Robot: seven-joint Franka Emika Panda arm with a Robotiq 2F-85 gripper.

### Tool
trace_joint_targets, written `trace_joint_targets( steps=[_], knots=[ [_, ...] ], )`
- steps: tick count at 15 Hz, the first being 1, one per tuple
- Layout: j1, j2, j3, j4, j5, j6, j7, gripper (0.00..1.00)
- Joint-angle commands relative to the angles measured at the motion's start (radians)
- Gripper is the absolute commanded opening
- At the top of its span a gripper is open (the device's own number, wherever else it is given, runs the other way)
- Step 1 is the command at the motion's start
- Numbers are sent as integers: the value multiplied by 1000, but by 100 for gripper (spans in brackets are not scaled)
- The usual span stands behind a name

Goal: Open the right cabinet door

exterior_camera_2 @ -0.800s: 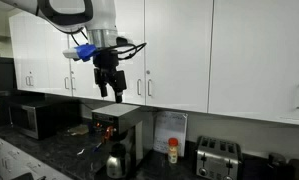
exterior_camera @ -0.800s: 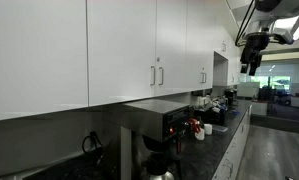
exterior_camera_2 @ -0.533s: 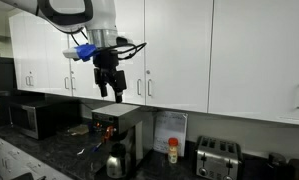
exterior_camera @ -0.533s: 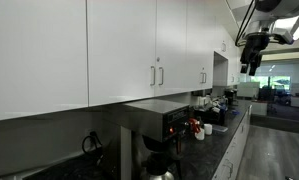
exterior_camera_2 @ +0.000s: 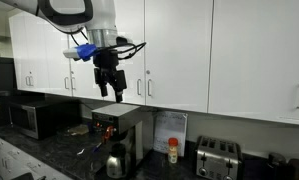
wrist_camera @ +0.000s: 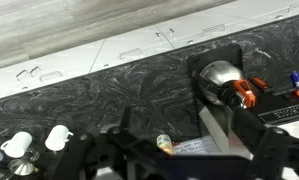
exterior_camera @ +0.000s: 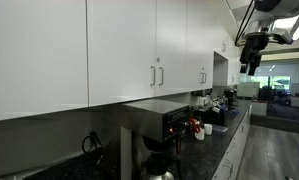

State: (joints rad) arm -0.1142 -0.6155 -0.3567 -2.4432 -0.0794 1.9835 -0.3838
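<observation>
gripper waits short of shut cabinet door; opening not yet begun

my gripper [exterior_camera_2: 110, 94], fingers spread with nothing between them, hangs in front of the white upper cabinets, above the coffee maker [exterior_camera_2: 114, 125] on the counter [exterior_camera_2: 74, 152] and just beside a pair of handles. i take the right door [exterior_camera_2: 179, 55] to be the one whose handle [exterior_camera_2: 147, 88] is the farther of that pair from me. every door in both exterior views sits flush and closed, and i touch neither door nor handle. by my reading nothing of the job is done: the reach to the handle, the grip on it and the swing outward are all left. the wrist view shows the counter, lower cabinets and floor below.
</observation>
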Motion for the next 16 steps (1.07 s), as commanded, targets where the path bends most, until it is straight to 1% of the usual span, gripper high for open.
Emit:
trace_joint_targets(
  steps=[1, 5, 6, 10, 12, 16],
  knots=[
    [-7, 40, 49, 1, -12, 70, 14, 100],
    [1, 151, 97, 22, -29, 192, 43, 100],
    [10, 186, 101, 22, -26, 252, 32, 100],
    [60, 312, 109, 76, 19, 372, -28, 100],
    [85, 366, 110, 113, 55, 413, -61, 100],
    [113, 464, 131, 192, 125, 466, -96, 100]
  ],
)
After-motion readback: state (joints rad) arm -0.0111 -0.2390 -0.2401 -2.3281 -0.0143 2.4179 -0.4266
